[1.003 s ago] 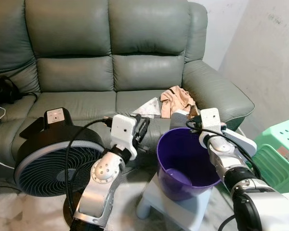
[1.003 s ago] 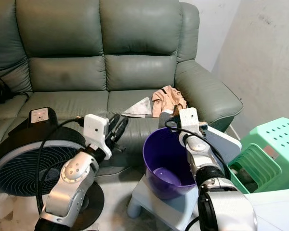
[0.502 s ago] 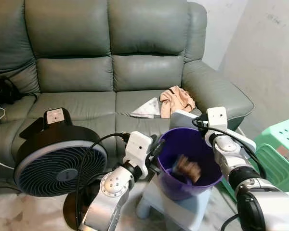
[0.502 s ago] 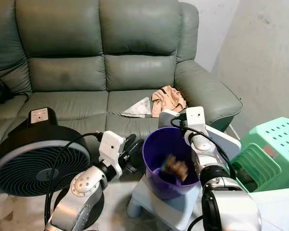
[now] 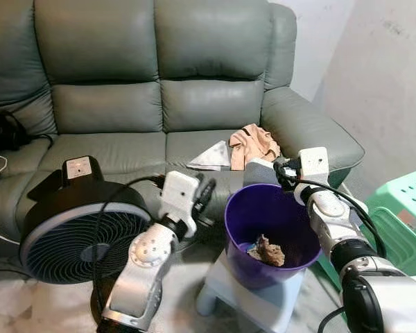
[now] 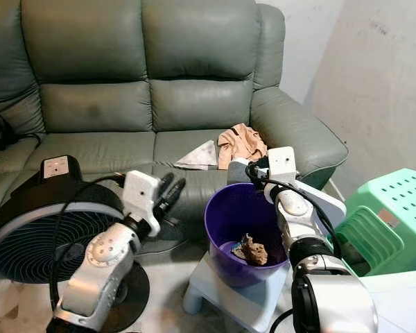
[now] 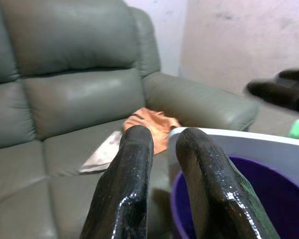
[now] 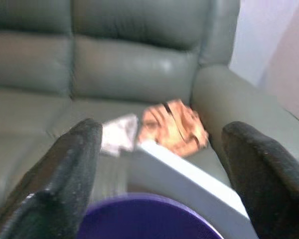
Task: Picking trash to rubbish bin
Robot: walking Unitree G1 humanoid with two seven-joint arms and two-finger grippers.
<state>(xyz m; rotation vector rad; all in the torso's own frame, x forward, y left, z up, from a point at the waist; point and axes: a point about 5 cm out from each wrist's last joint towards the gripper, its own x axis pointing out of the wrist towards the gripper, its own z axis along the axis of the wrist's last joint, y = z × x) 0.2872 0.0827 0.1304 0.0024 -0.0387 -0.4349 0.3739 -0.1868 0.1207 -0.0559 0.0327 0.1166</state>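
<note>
Left eye view: a crumpled brown scrap of trash [image 5: 267, 250] now lies still at the bottom of the round purple plastic rubbish bin [image 5: 237, 208]. Half a second ago it was a blur falling inside the bin, and a second ago the bin held none, so one piece looks delivered.

The left gripper [image 5: 201, 194] has swung back from the bin's near rim toward the black round floor fan [image 5: 76, 232]. In the left wrist view its fingers [image 7: 127, 184] sit close together with only a slim gap, holding nothing.

The right gripper [image 5: 283, 173] has lifted a little and hangs just over the bin's far rim. In the right wrist view its fingers [image 8: 74, 164] are spread wide and empty.

Beyond the bin, on the grey-green leather sofa [image 5: 159, 83], a crumpled peach-coloured wad [image 5: 253, 143] lies beside a flat white paper piece [image 5: 211, 157], both untouched. These are probably the next trash to collect.
</note>
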